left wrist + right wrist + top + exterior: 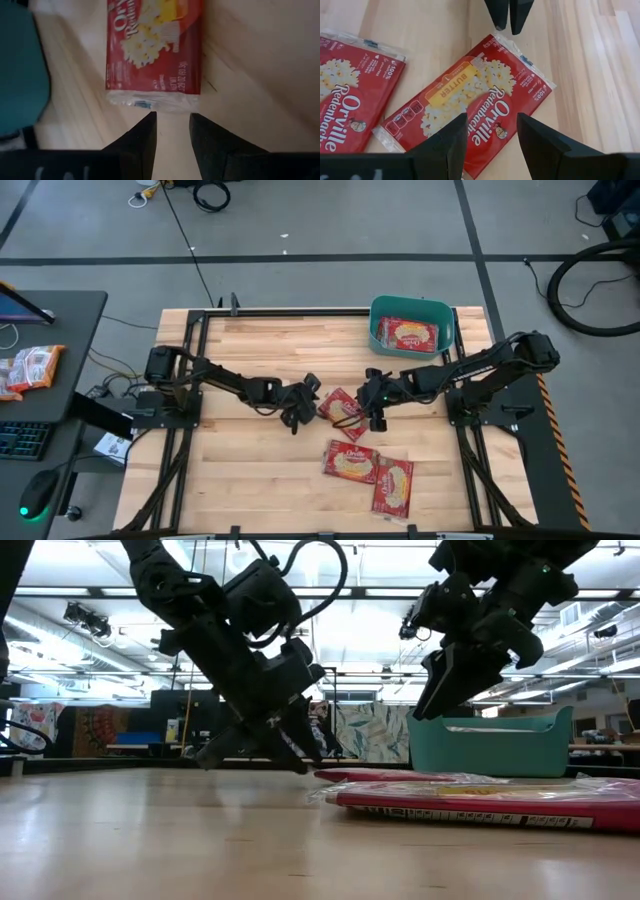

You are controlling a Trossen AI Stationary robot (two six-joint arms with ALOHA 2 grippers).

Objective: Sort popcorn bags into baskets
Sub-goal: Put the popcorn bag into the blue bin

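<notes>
A pale wooden bench [240, 470] carries everything. Three red popcorn bags [350, 461] lie flat near its middle and front. A teal basket [443, 312] stands at its far right corner.

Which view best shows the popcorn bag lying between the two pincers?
The right wrist view: the popcorn bag shows nearly whole, label readable. The left wrist view crops its far end, the high view shows it small, the low view shows only its edge.

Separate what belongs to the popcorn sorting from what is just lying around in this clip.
Job:
- popcorn bag between the grippers
- two bags nearer the front edge
- bag in the teal basket
- teal basket
- left gripper
- right gripper

Lying about:
- snack packets on the side desk
- computer mouse
- keyboard
</notes>
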